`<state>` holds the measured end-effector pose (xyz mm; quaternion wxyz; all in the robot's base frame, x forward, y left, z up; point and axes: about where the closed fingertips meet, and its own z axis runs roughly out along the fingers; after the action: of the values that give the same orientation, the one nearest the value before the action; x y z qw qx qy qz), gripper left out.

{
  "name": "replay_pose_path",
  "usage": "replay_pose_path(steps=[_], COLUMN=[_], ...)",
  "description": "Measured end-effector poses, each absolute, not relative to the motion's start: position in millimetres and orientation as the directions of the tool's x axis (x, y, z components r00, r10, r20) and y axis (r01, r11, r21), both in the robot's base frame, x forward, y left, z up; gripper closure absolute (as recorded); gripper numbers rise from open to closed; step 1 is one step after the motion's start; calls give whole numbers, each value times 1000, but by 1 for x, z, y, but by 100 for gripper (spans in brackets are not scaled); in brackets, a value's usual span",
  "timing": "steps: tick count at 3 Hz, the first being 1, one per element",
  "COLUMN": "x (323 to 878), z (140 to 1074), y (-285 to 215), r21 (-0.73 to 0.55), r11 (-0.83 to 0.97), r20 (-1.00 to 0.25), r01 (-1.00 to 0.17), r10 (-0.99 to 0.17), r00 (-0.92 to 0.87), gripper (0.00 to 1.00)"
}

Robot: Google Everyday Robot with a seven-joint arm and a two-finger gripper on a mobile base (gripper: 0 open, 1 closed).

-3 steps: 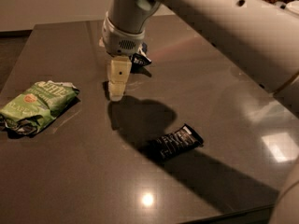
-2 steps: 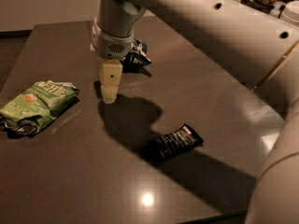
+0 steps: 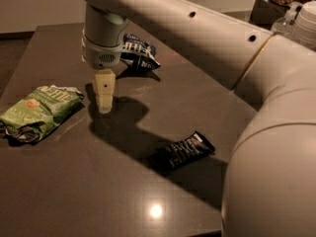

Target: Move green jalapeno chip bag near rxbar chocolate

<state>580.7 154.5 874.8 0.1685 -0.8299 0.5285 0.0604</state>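
Hanging tool [image 3: 104, 105] near green jalapeno chip bag [image 3: 39, 111] (grip unreadable) | long axis lower-left to upper-right

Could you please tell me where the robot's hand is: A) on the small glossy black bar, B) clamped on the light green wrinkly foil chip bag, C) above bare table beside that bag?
C: the hand is over the dark table beside the light green wrinkly foil chip bag, not touching it, and apart from the small glossy black bar.
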Motion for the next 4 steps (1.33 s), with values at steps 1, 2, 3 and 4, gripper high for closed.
replay_pose_path(steps=[1,2,3,4], x=[583,580,574,568], z=[868,864,859,856], y=[180,206,230,241], r21=[-206,-185,-148,-121], r11=[-418,-454,-506,-535], r20=[-279,-280,-280,-279], r01=[-885,-872,-850,-836], r10=[-842,-826,-802,-790], r00=[463,489,527,546], gripper=[0,0,3,26])
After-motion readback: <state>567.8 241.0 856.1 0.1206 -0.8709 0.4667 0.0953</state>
